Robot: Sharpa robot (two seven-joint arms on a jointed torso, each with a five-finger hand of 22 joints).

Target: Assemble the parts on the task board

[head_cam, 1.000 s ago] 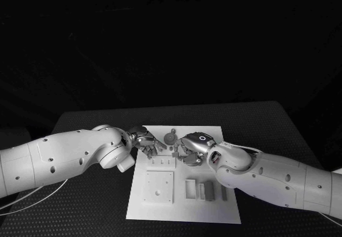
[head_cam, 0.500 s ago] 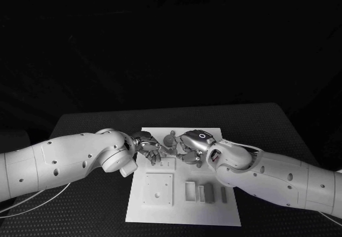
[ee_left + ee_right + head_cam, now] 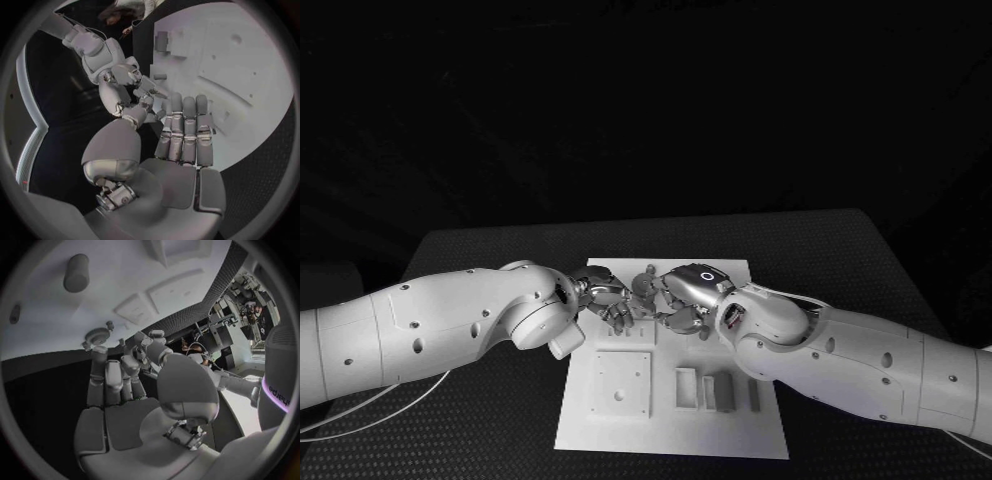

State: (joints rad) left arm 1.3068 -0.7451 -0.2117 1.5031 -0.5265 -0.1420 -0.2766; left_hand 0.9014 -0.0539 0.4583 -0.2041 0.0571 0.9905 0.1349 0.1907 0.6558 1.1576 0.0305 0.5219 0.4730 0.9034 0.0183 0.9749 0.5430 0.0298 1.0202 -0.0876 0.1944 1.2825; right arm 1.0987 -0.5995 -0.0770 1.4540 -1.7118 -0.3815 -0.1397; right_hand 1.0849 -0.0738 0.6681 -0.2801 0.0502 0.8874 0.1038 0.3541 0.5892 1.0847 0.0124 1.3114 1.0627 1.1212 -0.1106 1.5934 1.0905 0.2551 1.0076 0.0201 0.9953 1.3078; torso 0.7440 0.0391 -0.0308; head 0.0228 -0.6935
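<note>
Head view showed us both hands meeting over the far half of the task board (image 3: 668, 420), the white plate we use as our landmark. Our left hand (image 3: 603, 297) hung above the board's far left part, and our right hand (image 3: 678, 298) sat just beside it toward the board's middle, fingertips nearly touching.

We could not tell from this view whether either hand held a part. In the left wrist view, the left hand's fingers (image 3: 184, 131) lay straight and side by side over the board with nothing between them and the thumb. In the right wrist view, the right hand's fingers (image 3: 112, 380) were partly curled toward the thumb, thumb folded across, and we saw no piece pinched.

A small round part (image 3: 646, 272) stood on the board's far edge, just beyond the two hands; it also showed near the fingertips in the right wrist view (image 3: 98, 335). On the board's near half lay a square plate (image 3: 620, 382) to the left and upright rectangular parts (image 3: 687, 386) to its right, well apart from the hands.

We judged the hands were brought together there to work on a small piece between them, probably near the round part, so assembly seemed at an early stage.
</note>
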